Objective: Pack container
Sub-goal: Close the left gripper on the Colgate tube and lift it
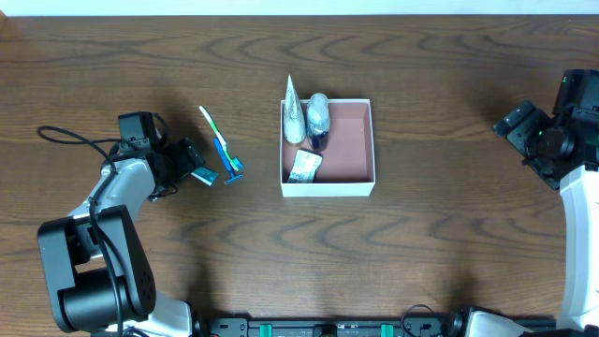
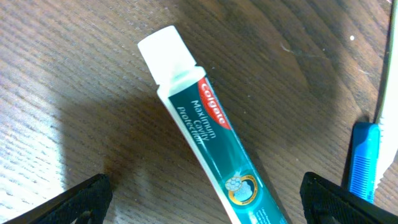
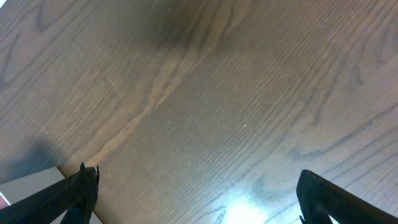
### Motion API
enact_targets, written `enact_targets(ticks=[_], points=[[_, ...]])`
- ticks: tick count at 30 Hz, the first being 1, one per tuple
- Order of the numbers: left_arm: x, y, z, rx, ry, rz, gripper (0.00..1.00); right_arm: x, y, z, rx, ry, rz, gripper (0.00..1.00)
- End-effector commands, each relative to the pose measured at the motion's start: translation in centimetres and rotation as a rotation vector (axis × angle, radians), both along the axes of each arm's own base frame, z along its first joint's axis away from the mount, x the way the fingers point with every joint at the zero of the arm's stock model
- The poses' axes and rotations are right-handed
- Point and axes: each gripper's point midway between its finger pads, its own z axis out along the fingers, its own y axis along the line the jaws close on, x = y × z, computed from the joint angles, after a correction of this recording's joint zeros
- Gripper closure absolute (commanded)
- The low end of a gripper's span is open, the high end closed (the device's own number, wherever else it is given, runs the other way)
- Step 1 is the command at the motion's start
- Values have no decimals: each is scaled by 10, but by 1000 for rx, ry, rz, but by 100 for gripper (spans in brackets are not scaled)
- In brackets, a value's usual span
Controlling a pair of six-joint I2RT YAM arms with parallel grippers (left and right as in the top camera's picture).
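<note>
The container [image 1: 351, 140], a white-walled square box with a pinkish inside, sits at the table's middle. In it lie a silver tapered tube [image 1: 294, 112], a grey bottle [image 1: 319, 113] and a small sachet [image 1: 305, 166]. Left of it, a teal Colgate toothpaste tube [image 2: 211, 130] with a white cap lies flat on the wood. My left gripper [image 2: 202, 205] is open, one finger on each side of the tube's lower end and neither touching it. My right gripper [image 3: 205, 199] is open over bare wood at the far right, holding nothing.
A white and green toothbrush [image 1: 218, 142] lies between the toothpaste and the container; a blue razor's handle shows beside my left gripper's right finger. A black cable [image 1: 70, 139] trails left of the left arm. A corner of the container [image 3: 25, 182] shows by my right gripper's left finger.
</note>
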Motion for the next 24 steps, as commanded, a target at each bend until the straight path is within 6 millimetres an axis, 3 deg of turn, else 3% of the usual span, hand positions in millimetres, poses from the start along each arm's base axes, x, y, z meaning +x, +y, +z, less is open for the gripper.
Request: enact_targets(ticks=[1,8,18,24], points=[[-12,-4,-12,-36,51,44,2,2,-2,5,4,-16,-19,1],[-11,-7,-11,-54,48,46,1,2,-2,5,5,-16,-19,1],[-35,-4,-18,-41,154,102,2,2,-2,5,5,-16,-19,1],[-39,3,-9,-10,199,120,2,2,-2,5,4,-16,-19,1]])
